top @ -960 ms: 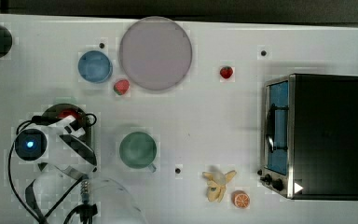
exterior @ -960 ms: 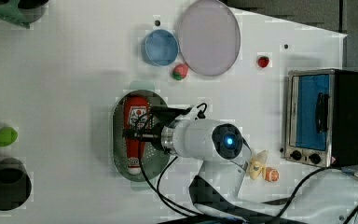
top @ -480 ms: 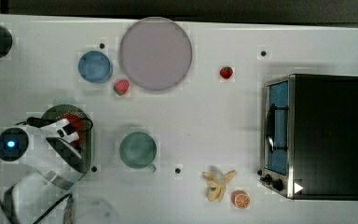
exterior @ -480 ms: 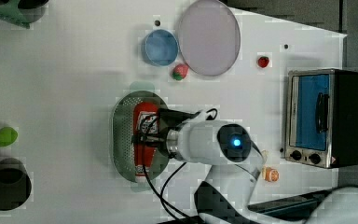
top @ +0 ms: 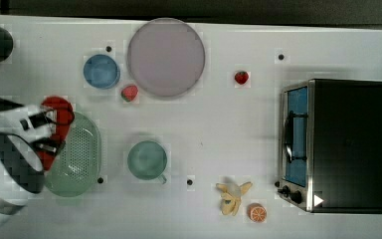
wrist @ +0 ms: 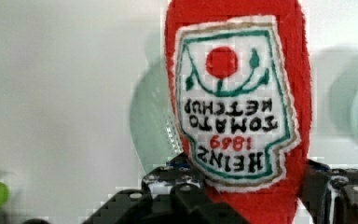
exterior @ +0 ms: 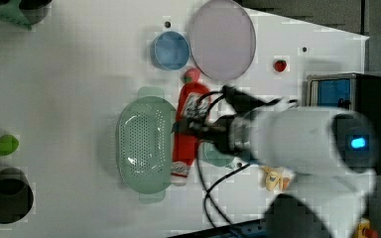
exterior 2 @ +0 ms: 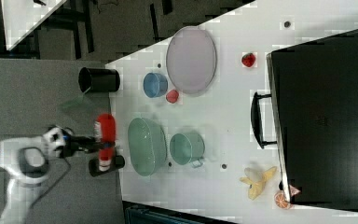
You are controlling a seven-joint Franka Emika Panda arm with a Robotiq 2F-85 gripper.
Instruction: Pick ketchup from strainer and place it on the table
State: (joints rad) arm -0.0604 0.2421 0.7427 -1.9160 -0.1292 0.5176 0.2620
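My tool (exterior: 194, 128) clamps the ketchup (exterior: 186, 130) at mid-body, bottle lifted clear above the strainer (exterior: 144, 144) and desk (exterior: 69, 89)

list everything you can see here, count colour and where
ketchup: 1, red, white label, held above the table
strainer: 1, pale green, the top view's left
mug: 1, green, right of the strainer in the top view
bowl: 1, blue, beside the plate
plate: 1, lilac, far edge
strawberries: 2, red, either side of the plate
banana: 1, yellow, near the oven
orange slice: 1, beside the banana
oven: 1, black, the top view's right
table: 1, white
gripper: 1, closed on the ketchup
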